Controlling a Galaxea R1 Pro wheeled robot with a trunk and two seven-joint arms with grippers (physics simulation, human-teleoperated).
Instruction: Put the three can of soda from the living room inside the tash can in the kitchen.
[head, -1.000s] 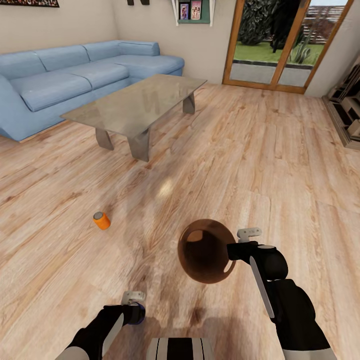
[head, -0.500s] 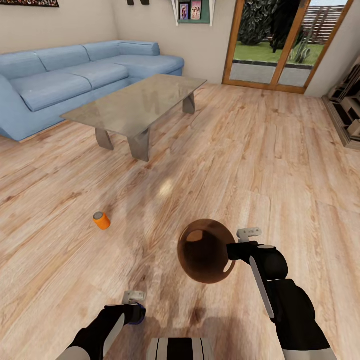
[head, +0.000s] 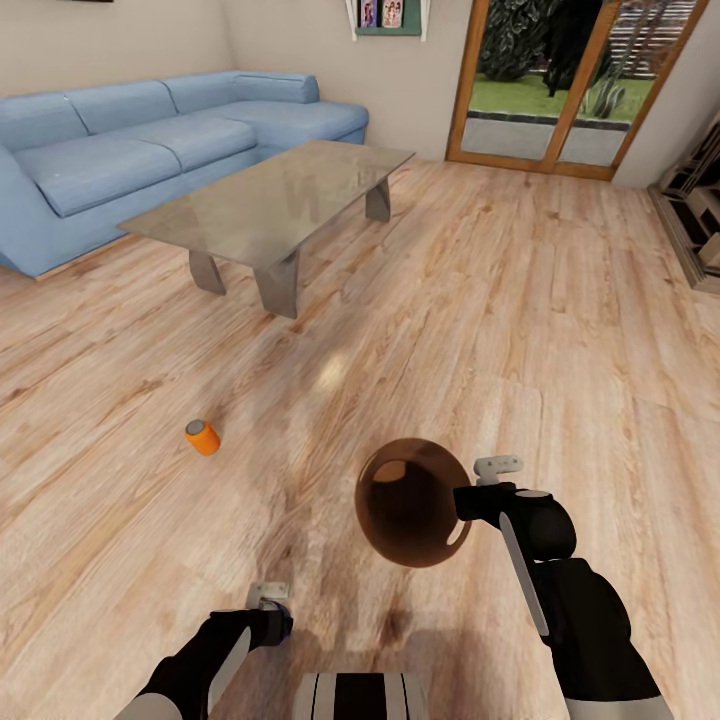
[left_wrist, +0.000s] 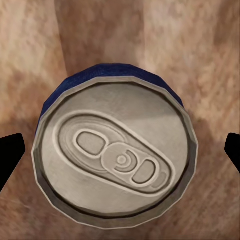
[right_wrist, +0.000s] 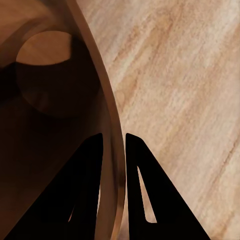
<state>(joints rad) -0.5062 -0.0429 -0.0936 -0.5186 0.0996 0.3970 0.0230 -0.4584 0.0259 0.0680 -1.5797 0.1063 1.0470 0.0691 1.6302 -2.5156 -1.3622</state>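
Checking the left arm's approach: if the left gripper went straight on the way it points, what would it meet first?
Most likely the grey top of the blue-sided can, centred between the open fingers of the left gripper; how far off is unclear.

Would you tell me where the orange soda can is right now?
In the head view, the orange soda can lies on the wood floor at left, between the glass coffee table and the left gripper.

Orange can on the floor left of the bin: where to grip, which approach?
Judging from the head view, the orange can stands upright on the wood floor, grey top facing up. Probably best to come from above and close the fingers across its curved sides mid-length, not end to end, since it may tip over.
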